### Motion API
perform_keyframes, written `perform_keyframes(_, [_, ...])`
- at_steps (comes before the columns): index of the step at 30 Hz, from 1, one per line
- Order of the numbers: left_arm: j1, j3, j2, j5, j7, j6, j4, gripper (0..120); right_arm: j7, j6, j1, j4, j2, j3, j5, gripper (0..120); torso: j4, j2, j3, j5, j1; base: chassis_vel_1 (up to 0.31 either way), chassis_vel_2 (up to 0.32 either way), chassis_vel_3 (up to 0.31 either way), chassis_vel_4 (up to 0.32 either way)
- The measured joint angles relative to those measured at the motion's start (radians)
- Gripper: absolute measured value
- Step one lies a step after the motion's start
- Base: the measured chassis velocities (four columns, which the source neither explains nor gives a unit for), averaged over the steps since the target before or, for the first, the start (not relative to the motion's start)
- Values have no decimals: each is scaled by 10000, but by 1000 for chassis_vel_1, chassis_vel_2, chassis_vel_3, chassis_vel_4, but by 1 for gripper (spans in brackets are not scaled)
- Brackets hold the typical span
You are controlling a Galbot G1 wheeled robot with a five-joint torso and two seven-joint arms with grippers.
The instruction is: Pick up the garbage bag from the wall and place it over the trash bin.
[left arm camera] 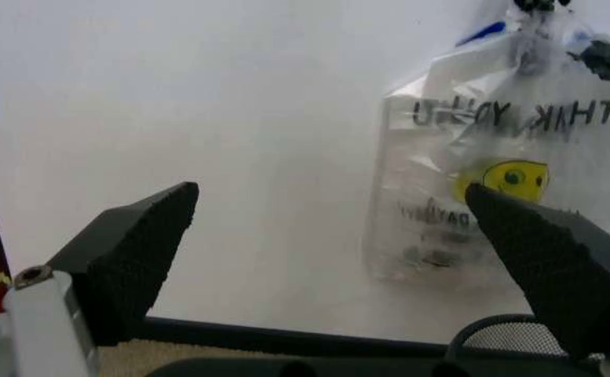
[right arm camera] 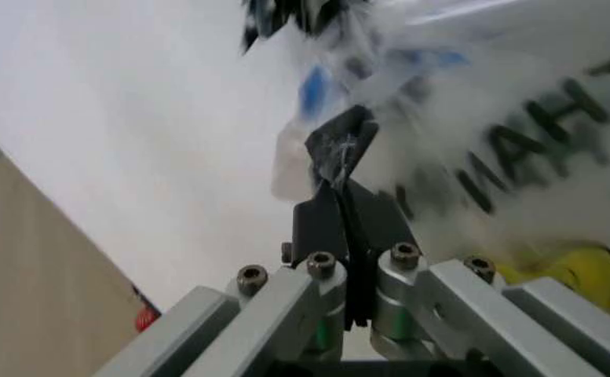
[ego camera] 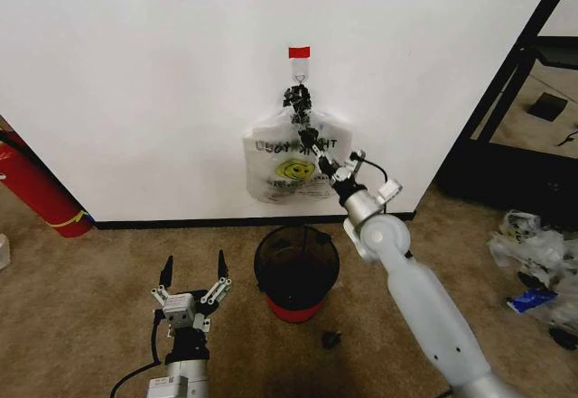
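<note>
With the right gripper (ego camera: 323,156) pinching the bag (ego camera: 291,169) on its hook (ego camera: 299,77) above the bin (ego camera: 296,270), film may tear or slip; the left gripper (ego camera: 193,282) waits spread beside the bin.

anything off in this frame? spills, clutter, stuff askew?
A heap of clear plastic wrappers litters the carpet at right, and a small black scrap lies beside the trash bin. The garbage bag hangs crumpled where the right gripper pinches it.
</note>
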Motion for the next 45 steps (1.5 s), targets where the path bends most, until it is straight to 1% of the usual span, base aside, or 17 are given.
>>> perform_keyframes(5, [-24,13,69,-6,1,35,-55,100,-158,187,-825,634,-242,131,-774,0,4,0,-1,-1,0,0,0,0,0])
perform_keyframes(9, [-29,74,112,-8,6,46,-71,100,-381,530,-1652,1197,-604,373,-1607,0,0,0,-1,-1,0,0,0,0,0])
perform_keyframes(11, [-40,83,121,-14,7,47,-69,100,-408,567,-1801,1325,-638,432,-1714,0,3,0,0,-1,0,0,0,0,0])
perform_keyframes(16, [-128,216,157,-28,6,59,3,100,-598,819,-2799,2112,-862,752,-2451,0,0,1,-1,-1,0,0,0,0,0])
perform_keyframes(26, [-226,375,206,-50,6,71,119,100,-706,1101,-3675,2648,-953,876,-3689,0,3,0,0,-1,0,0,0,0,0])
perform_keyframes(28, [-250,409,221,-58,6,73,148,100,-710,1169,-3874,2719,-954,911,-3915,0,-2,0,0,-2,0,0,0,0,0])
perform_keyframes(29, [-272,431,236,-68,7,74,169,100,-715,1270,-4040,2785,-954,976,-4129,0,10,0,0,1,0,0,0,0,0])
perform_keyframes(32, [-331,469,283,-127,5,77,212,100,-837,1837,-5022,2995,-952,1365,-5112,0,-1,1,0,2,-1,0,0,0,0])
perform_keyframes(33, [-331,469,283,-127,5,77,212,100,-837,1837,-5022,2995,-952,1365,-5112,0,-1,1,0,2,-1,0,0,0,0])
perform_keyframes(34, [-351,474,297,-157,6,78,225,100,-889,2068,-5342,3067,-936,1522,-5404,0,-1,0,0,-3,0,0,0,0,0])
perform_keyframes(35, [-374,483,313,-179,6,80,240,100,-920,2294,-5674,3182,-889,1667,-5684,0,3,0,0,0,0,0,0,0,0])
perform_keyframes(38, [-476,563,323,-208,7,96,292,100,-1027,3086,-6624,3350,-704,1987,-6742,0,1,0,0,-1,0,0,0,0,0])
perform_keyframes(40, [-519,605,322,-215,8,102,340,100,-1040,3503,-6934,3346,-610,2141,-7237,0,1,1,0,-1,0,0,0,0,0])
perform_keyframes(41, [-519,605,322,-215,8,102,340,100,-1040,3503,-6934,3346,-610,2141,-7237,0,1,1,0,-1,0,0,0,0,0])
perform_keyframes(45, [-556,659,321,-229,7,98,414,100,-1012,4235,-7456,3307,-372,2409,-7841,0,4,0,0,-1,0,0,0,0,0])
